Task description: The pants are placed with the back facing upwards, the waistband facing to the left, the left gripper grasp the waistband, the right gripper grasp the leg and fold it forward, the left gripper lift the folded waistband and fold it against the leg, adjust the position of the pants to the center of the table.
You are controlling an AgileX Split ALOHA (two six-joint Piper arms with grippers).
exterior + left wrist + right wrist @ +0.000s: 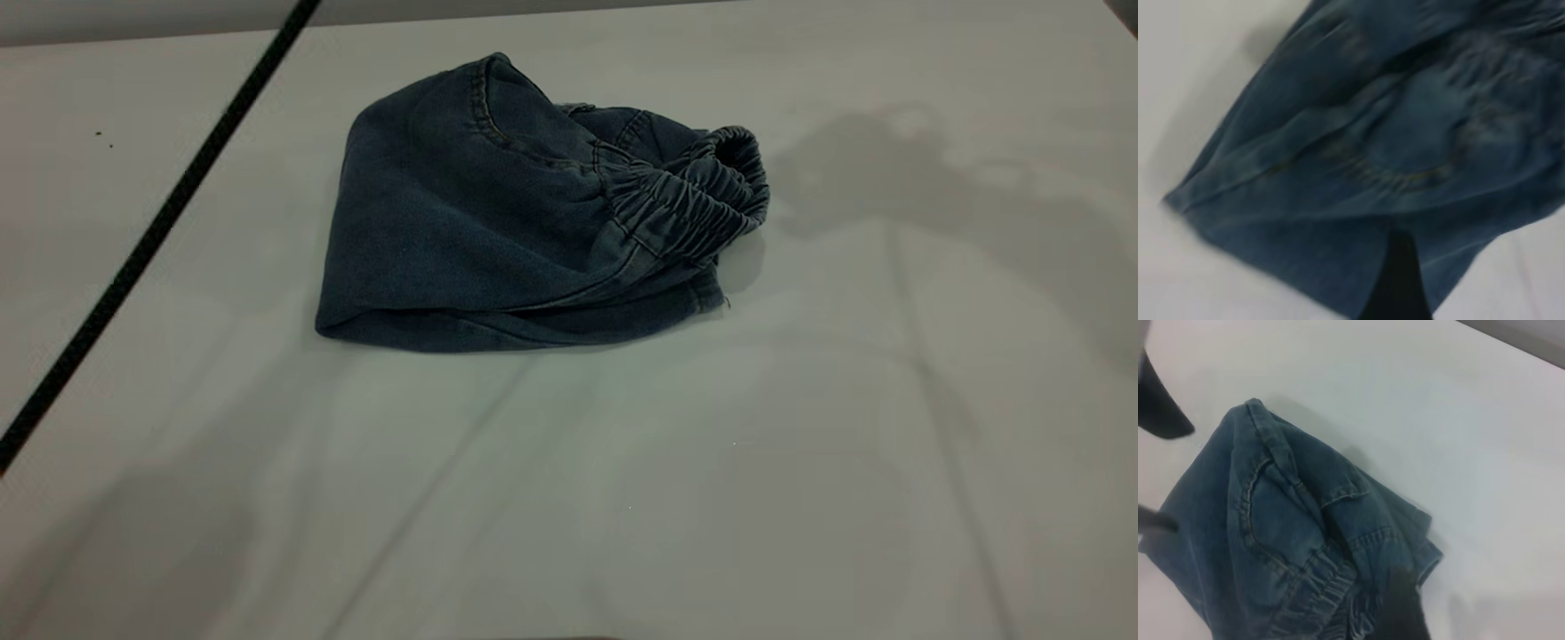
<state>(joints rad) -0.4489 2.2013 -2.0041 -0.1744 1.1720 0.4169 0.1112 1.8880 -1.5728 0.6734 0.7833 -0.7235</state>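
The short dark-blue denim pants (pixel 498 222) lie folded into a rounded bundle in the upper middle of the exterior view, on the large flat white-grey desk (pixel 622 489). Their gathered, ruffled elastic waistband (pixel 702 200) stands up in a loop at the bundle's right end, turned toward the right of the frame. A curved stitched pocket seam runs across the top layer, and a thicker folded edge lies along the bundle's lower side. The leg hems, any print and any faded patch are tucked under and hidden, so one leg cannot be told from the other.

Neither arm appears in the exterior view; only soft grey shadows fall on the desk at the right and lower left. A thin black strip (pixel 160 227) crosses the upper left corner diagonally.

The left wrist view is blurred: denim (pixel 1391 153) fills it, with one dark finger (pixel 1399 280) at its lower edge. The right wrist view shows the bundle (pixel 1285 540), the pocket stitching and dark finger shapes (pixel 1405 607) at the edges. Whether either gripper's fingers are released or clenched cannot be told.
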